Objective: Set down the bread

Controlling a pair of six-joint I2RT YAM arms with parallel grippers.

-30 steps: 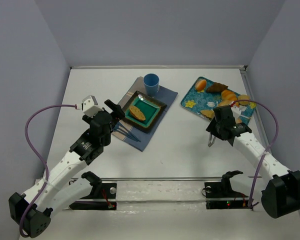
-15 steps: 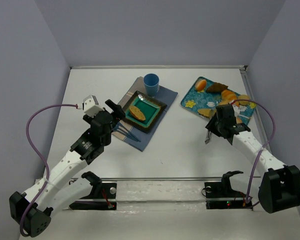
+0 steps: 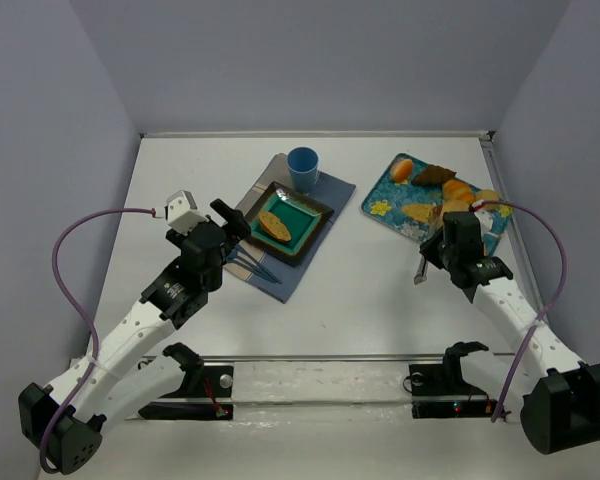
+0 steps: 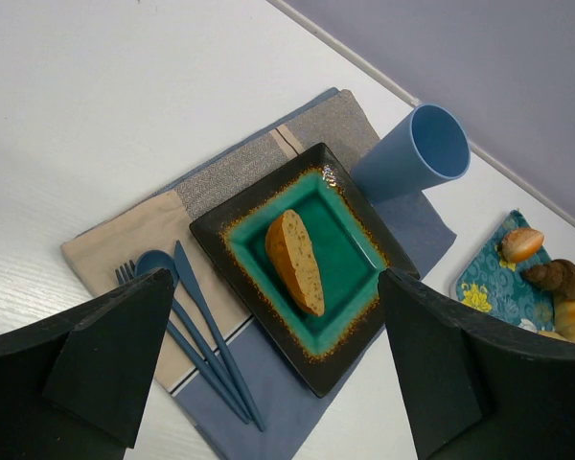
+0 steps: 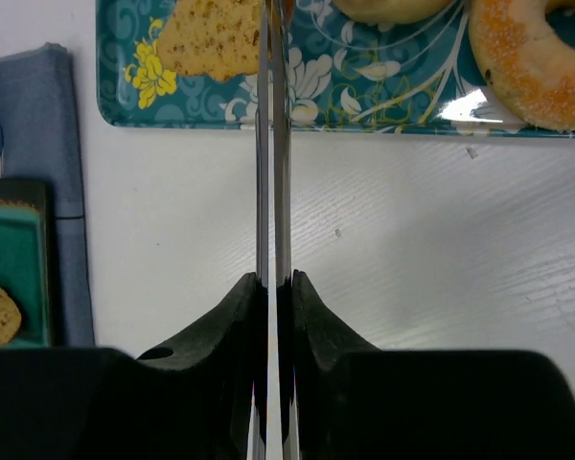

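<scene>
Right gripper (image 5: pixel 271 287) clamps tongs (image 5: pixel 270 144), blades pressed together at edge of bread slice (image 5: pixel 216 34) on floral tray (image 5: pixel 364 96). Risk: closed blades pinch nothing and shove slice aside. Left gripper (image 4: pixel 273 364) spread wide, empty.

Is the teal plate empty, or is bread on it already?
Not empty: one bread slice lies near the middle of the teal plate, seen in both the top and left wrist views.

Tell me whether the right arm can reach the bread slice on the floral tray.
Probably yes: the right gripper, shut on tongs, points at the bread slice on the tray; nothing lies between.
</scene>
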